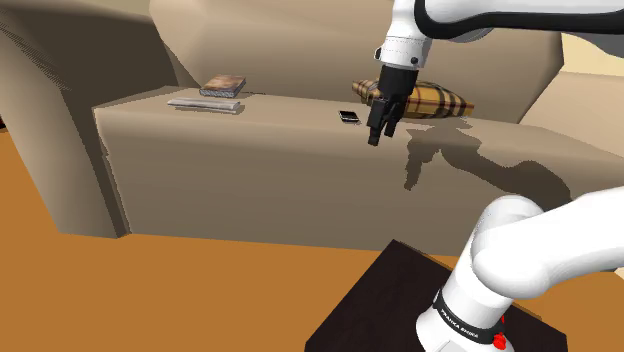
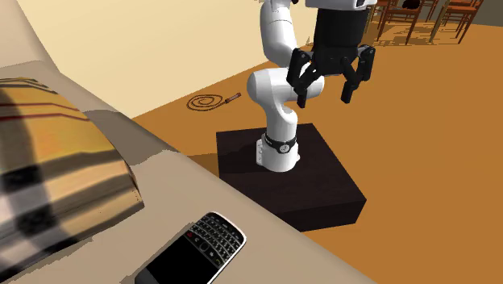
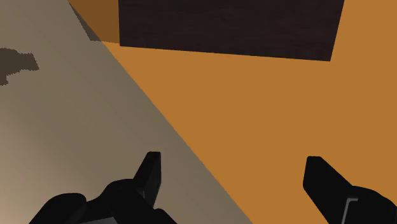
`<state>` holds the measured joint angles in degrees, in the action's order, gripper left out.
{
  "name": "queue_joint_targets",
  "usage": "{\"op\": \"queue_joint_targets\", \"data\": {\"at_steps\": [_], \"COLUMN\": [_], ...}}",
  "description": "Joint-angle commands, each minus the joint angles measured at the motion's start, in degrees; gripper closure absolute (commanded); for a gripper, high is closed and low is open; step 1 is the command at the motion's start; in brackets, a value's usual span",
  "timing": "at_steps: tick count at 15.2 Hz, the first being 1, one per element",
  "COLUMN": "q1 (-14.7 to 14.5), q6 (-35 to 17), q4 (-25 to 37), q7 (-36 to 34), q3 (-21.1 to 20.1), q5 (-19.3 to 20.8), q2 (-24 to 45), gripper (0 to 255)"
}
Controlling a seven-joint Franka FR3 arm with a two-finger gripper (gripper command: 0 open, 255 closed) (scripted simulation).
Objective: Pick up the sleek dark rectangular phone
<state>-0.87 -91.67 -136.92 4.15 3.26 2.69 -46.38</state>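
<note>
The hand (image 1: pixel 378 135) is open, its two fingers standing well apart, and holds nothing. The phone (image 2: pixel 189 254) lies flat on the beige sofa (image 1: pixel 250 150) at the bottom of the second exterior frame, just beside the plaid cushion (image 2: pixel 56 161). The hand (image 2: pixel 326 95) hangs at that frame's upper right, off the sofa's edge. In the shoulder view the phone (image 1: pixel 348 117) sits just left of the hand and slightly higher. Its long axis runs lower left to upper right, keypad end toward the dark stand (image 2: pixel 322 181). The hand likely needs to move back over the sofa, descend and close across the narrow width.
</note>
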Motion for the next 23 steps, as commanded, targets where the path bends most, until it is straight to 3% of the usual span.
{"op": "queue_joint_targets", "data": {"at_steps": [1,12,23], "q1": [0.0,5.42,10.42], "q6": [0.0,-5.71,-3.84], "q4": [0.0,17.85,41.35], "q7": [0.0,-8.07,-14.03], "q3": [0.0,4.11,9.97], "q5": [0.0,0.1,-3.06], "q2": [0.0,23.98,46.36], "gripper": [0,0,0]}}
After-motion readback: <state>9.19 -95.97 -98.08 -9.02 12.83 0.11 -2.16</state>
